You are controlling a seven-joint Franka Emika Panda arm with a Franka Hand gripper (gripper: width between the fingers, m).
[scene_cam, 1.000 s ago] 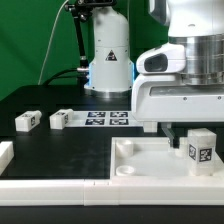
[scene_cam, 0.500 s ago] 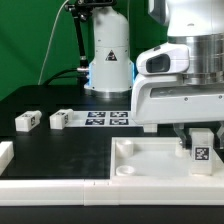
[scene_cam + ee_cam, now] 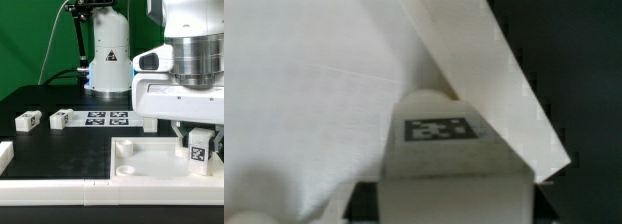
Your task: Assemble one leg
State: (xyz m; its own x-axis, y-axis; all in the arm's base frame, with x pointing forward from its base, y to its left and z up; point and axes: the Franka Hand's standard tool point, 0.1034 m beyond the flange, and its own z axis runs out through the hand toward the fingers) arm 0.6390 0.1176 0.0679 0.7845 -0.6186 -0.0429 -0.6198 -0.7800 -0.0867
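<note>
Gripping the small white rectangular plastic leg point(image 3: 198, 152) upright over the large white square panel point(image 3: 140, 160); gripper point(image 3: 190, 131) jaws closed on its upper sides; likely light, rigid, slippery.

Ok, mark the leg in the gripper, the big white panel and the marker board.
the leg point(image 3: 198, 151): exterior view, on its tagged face.
the white panel point(image 3: 140, 168): exterior view, on bare surface near its corner socket.
the marker board point(image 3: 105, 118): exterior view, on the tagged strip's middle.
</note>
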